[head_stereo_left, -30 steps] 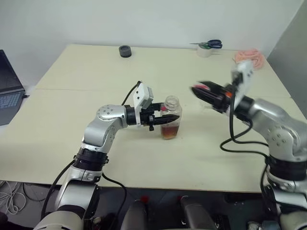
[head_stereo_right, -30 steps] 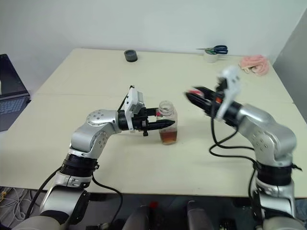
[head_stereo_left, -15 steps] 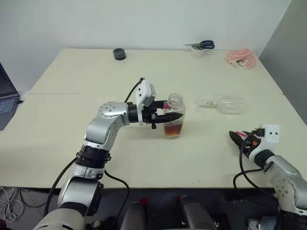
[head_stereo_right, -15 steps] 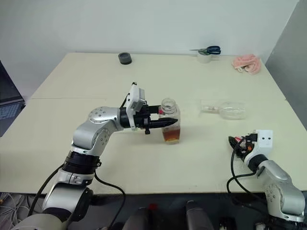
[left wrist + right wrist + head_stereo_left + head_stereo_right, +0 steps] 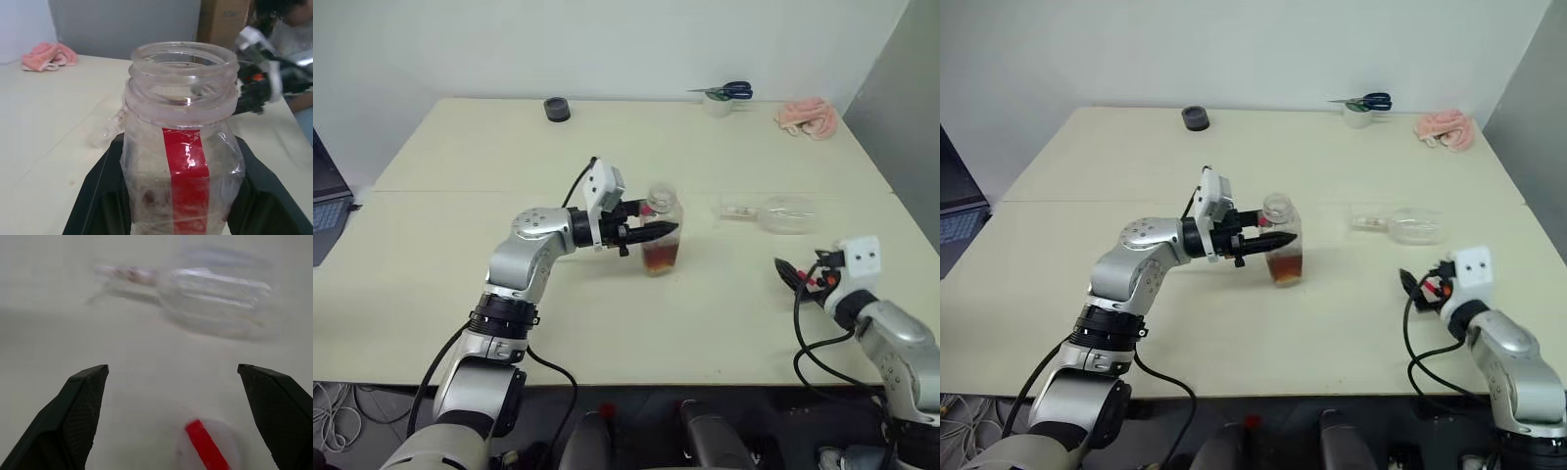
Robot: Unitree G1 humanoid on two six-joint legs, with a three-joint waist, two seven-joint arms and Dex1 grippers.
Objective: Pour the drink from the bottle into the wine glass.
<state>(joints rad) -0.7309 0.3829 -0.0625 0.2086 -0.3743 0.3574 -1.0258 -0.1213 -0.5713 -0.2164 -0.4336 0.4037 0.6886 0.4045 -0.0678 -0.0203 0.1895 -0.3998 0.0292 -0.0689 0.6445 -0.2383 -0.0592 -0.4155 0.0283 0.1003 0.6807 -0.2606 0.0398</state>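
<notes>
Left end effector (image 5: 651, 231) clamps the uncapped bottle (image 5: 660, 238) upright, keeping the drink (image 5: 660, 258) in; right end effector (image 5: 183, 418) gapes beside the toppled wine glass (image 5: 785, 213) at two o'clock.

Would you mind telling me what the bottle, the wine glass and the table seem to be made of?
Bottle: probably thin clear plastic; its walls look dented and wrinkled, glossy.
Wine glass: colourless and see-through, with sharp highlights; glass or clear plastic, I cannot tell.
Table: smooth matte cream top, likely laminate.
</notes>
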